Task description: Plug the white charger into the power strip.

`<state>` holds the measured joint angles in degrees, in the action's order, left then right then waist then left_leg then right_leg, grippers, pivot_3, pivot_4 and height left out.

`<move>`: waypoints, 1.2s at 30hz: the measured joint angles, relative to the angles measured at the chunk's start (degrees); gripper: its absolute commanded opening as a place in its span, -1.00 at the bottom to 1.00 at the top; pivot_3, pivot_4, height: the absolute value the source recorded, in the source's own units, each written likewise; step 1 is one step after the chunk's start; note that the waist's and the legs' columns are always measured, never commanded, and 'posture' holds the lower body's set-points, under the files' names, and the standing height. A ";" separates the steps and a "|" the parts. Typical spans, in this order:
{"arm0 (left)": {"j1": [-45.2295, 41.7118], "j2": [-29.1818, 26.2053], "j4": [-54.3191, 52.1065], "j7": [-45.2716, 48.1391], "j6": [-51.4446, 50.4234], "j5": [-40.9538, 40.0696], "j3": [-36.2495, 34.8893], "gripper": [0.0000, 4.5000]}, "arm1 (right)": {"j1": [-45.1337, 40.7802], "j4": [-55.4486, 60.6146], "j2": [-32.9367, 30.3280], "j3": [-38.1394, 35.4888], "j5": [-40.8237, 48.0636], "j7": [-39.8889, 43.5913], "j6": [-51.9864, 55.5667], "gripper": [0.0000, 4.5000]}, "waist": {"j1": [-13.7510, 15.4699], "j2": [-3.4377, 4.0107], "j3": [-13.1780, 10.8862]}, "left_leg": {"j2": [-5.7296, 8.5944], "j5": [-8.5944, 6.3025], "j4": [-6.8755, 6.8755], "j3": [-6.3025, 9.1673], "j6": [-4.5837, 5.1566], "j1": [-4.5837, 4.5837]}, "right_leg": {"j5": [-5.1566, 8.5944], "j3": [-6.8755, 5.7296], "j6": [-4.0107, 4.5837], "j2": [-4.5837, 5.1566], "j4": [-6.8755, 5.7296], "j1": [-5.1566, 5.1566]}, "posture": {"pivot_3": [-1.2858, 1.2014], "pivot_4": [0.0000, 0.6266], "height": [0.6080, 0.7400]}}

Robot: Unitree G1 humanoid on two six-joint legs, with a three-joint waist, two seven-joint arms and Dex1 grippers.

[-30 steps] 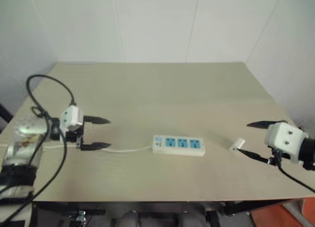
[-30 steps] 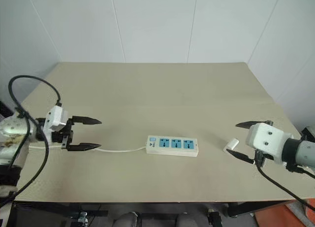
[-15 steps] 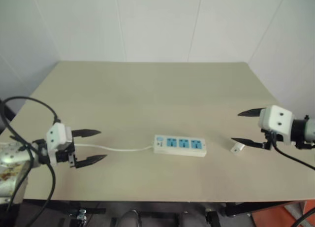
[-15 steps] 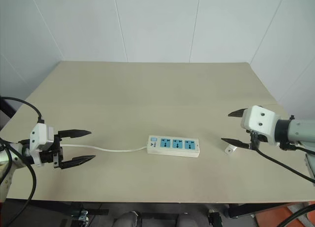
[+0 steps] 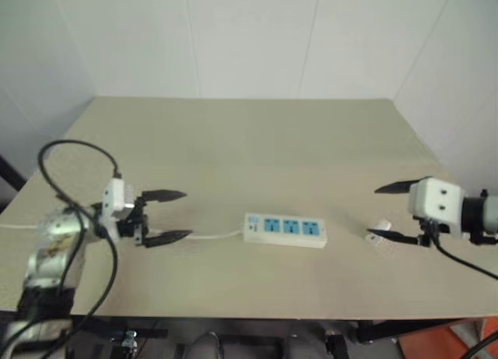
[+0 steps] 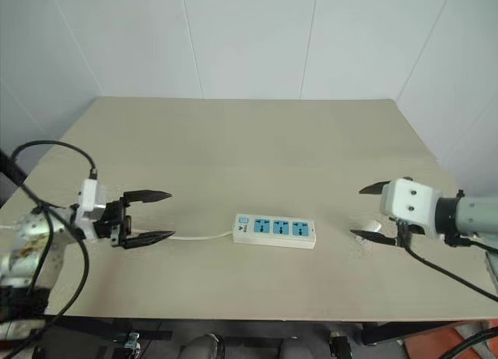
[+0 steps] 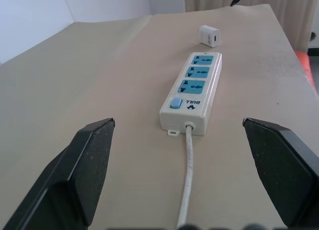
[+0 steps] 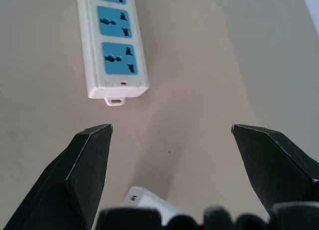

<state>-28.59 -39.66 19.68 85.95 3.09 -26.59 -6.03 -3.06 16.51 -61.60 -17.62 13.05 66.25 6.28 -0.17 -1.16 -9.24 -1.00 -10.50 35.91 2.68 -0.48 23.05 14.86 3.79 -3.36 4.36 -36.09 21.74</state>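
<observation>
**Both grippers spread wide at either end of the power strip**

At the left of the table (image 6: pixel 257 133), the left gripper (image 6: pixel 152 216) hangs well above the surface with its two black fingers spread wide and nothing between them. It points to the right, along the thin white cord (image 6: pixel 198 237), which runs from between its fingertips to the near end of the power strip (image 6: pixel 275 230).

The strip lies flat near the table's middle, a little toward the front edge, its long axis running left to right. Its three blue socket faces look upward in a row, and its blue button sits at the cord end.

Just past the strip's far end, apart from it, the white charger (image 7: pixel 208 35) rests on the table. The right gripper (image 6: pixel 367 212) stands over it with its fingers equally wide apart, gripping nothing, the charger low between them in the right wrist view.

The table is pale beige and bare elsewhere, with broad open surface behind the strip reaching to the back edge. White panelled walls (image 6: pixel 249 40) close the room behind and on both sides.
</observation>
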 measured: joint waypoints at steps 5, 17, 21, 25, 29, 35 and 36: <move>-12.62 4.44 18.58 5.75 7.36 2.02 6.16 0.99 | 6.73 8.77 2.77 -3.93 0.82 -3.19 3.92 1.00 | -0.41 -0.02 0.00 | 0.08 0.00 0.07 0.03 0.00 0.16 | -0.04 0.02 -0.08 0.04 0.06 0.07 | 0.03 -0.52 1.00; -25.67 15.62 48.09 6.29 23.92 6.94 20.23 0.99 | 24.44 31.29 10.63 -18.37 1.30 -8.08 16.75 1.00 | -0.46 -0.11 -0.04 | 0.11 0.00 0.16 0.12 0.00 0.34 | 0.13 0.01 -0.48 0.03 0.00 0.19 | 0.03 -0.52 1.00; -27.35 19.18 51.51 6.32 27.55 8.70 18.69 0.99 | 29.37 36.65 13.48 -23.66 1.35 -8.45 19.88 1.00 | -0.42 -0.14 -0.03 | 0.11 0.00 0.20 0.13 0.01 0.33 | 0.14 0.01 -0.56 0.02 0.01 0.16 | 0.03 -0.52 1.00; -27.94 22.42 53.99 6.32 29.41 11.05 16.20 0.99 | 32.97 40.29 15.41 -27.84 1.71 -8.44 22.15 1.00 | -0.55 -0.15 -0.03 | 0.12 0.00 0.20 0.12 0.01 0.33 | 0.15 0.01 -0.57 0.02 0.01 0.16 | 0.03 -0.52 1.00; -27.79 23.90 55.51 6.31 29.43 14.04 15.00 0.99 | 35.69 42.02 15.92 -30.76 2.00 -8.40 22.91 1.00 | -0.57 -0.15 -0.03 | 0.11 0.00 0.19 0.14 0.01 0.30 | 0.15 0.01 -0.58 0.01 0.00 0.15 | 0.03 -0.52 1.00; -26.94 26.10 56.48 1.95 31.58 18.39 12.14 0.99 | 39.31 42.41 16.25 -34.16 4.50 -8.68 22.43 1.00 | -0.44 -0.18 -0.02 | 0.13 0.00 0.19 0.14 0.00 0.29 | 0.15 0.01 -0.60 0.03 0.03 0.11 | 0.03 -0.52 1.00; -26.90 26.53 56.59 1.25 31.56 18.61 11.41 0.99 | 39.72 42.45 16.24 -34.65 4.83 -8.85 22.43 1.00 | -0.42 -0.18 -0.02 | 0.12 0.00 0.19 0.14 0.00 0.29 | 0.15 0.01 -0.61 0.03 0.03 0.11 | 0.03 -0.52 1.00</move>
<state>-55.48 -13.13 76.27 87.20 34.65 -7.98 5.38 36.67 58.96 -45.37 -52.27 17.88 57.40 28.71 -0.60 -1.34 -9.26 -0.88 -10.50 36.10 2.83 -0.47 23.34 15.01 3.80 -3.97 4.39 -36.06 21.85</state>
